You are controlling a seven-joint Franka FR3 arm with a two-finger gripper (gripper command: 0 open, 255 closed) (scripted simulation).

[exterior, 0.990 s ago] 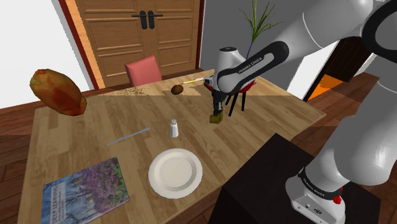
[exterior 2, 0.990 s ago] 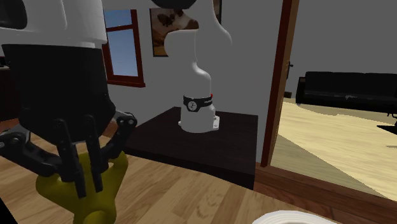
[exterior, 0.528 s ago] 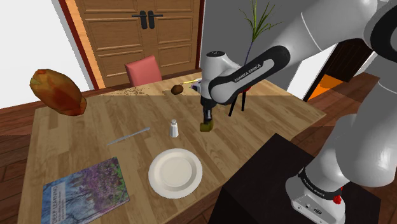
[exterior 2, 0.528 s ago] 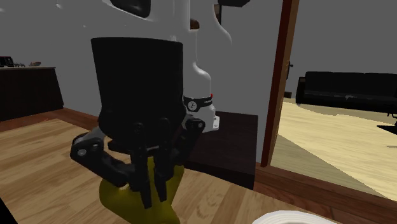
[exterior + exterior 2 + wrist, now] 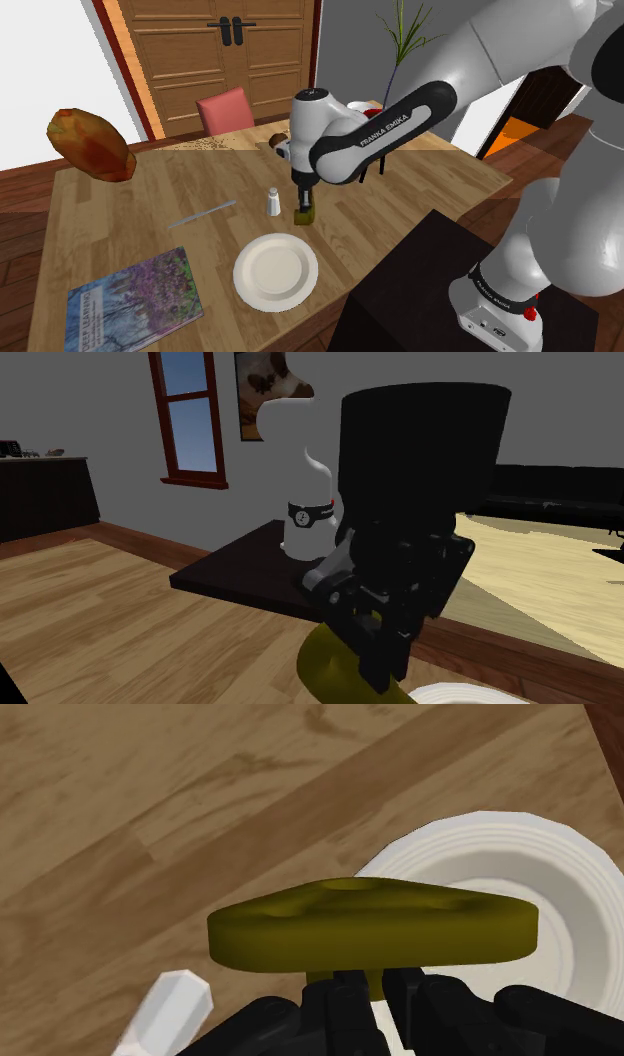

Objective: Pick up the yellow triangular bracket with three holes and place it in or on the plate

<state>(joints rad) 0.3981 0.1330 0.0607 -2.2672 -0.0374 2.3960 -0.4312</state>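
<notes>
My black gripper (image 5: 304,208) is shut on the yellow triangular bracket (image 5: 305,213) and holds it above the wooden table, just past the far edge of the white plate (image 5: 276,271). In the wrist view the dark yellow bracket (image 5: 372,935) lies flat across the fingers (image 5: 345,1004), with three holes showing on its upper face, and the plate (image 5: 560,894) lies beyond it. In the second exterior view the gripper (image 5: 385,652) looms close with the bracket (image 5: 335,674) under it, and the plate's rim (image 5: 460,695) shows at the bottom edge.
A white shaker (image 5: 272,202) stands beside the gripper toward the shoulder view's left. A thin grey rod (image 5: 201,213), a book (image 5: 134,300) and a brown-orange lump (image 5: 91,144) lie further left. A red stool-like object (image 5: 378,130) and a brown ball (image 5: 278,141) sit at the far side.
The arm has carried the bracket toward the shoulder view's lower left, from near the red object to just beyond the plate. The grip has stayed shut.
</notes>
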